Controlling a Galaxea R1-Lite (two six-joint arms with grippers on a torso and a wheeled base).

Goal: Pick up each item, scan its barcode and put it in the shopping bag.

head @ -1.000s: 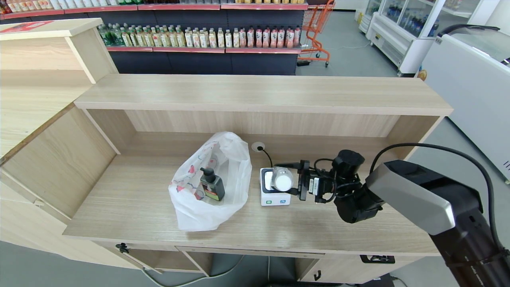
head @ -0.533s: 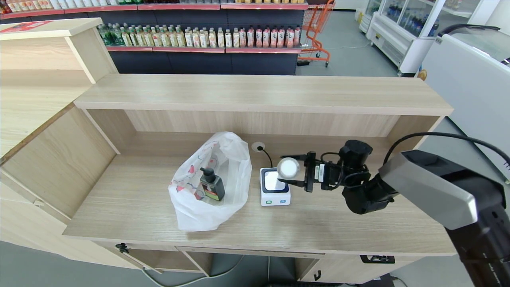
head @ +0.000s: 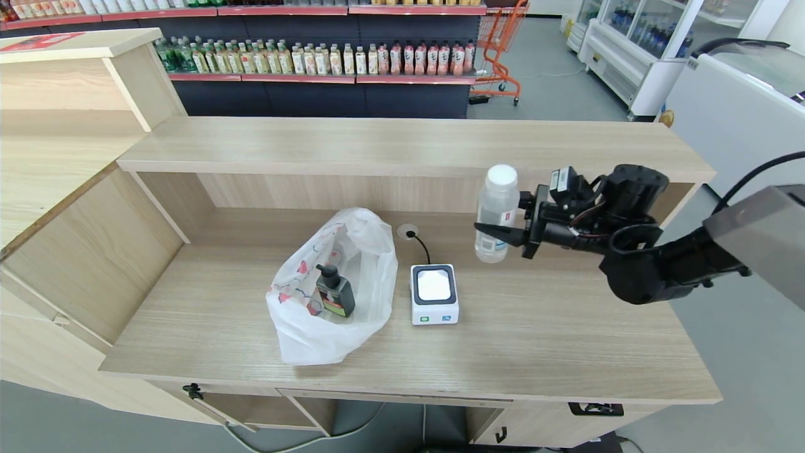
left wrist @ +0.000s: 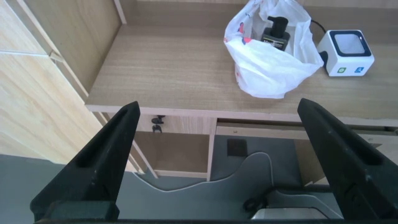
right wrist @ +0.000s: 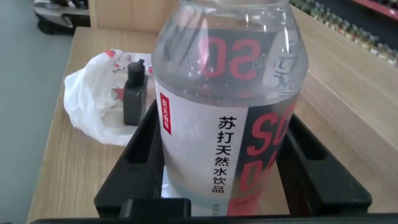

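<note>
My right gripper (head: pixel 512 229) is shut on a clear water bottle (head: pixel 497 212) with a white cap, held upright in the air to the right of and above the white scanner (head: pixel 434 293). In the right wrist view the bottle (right wrist: pixel 230 99) stands between the black fingers (right wrist: pixel 140 155). The white shopping bag (head: pixel 333 289) lies on the counter left of the scanner, with a dark pump bottle (head: pixel 334 291) inside. My left gripper (left wrist: pixel 224 162) hangs open off the counter's front edge, with the bag (left wrist: pixel 270 43) and scanner (left wrist: pixel 348 53) beyond it.
The wooden counter (head: pixel 534 333) has a raised ledge (head: pixel 402 145) behind the work surface. A cable runs from the scanner to a hole (head: pixel 408 231) in the counter. Store shelves with bottles (head: pixel 314 60) stand beyond.
The right gripper lifted the bottle off the scanner, moved up and to the right, and turned it from lying cap-forward to upright.
</note>
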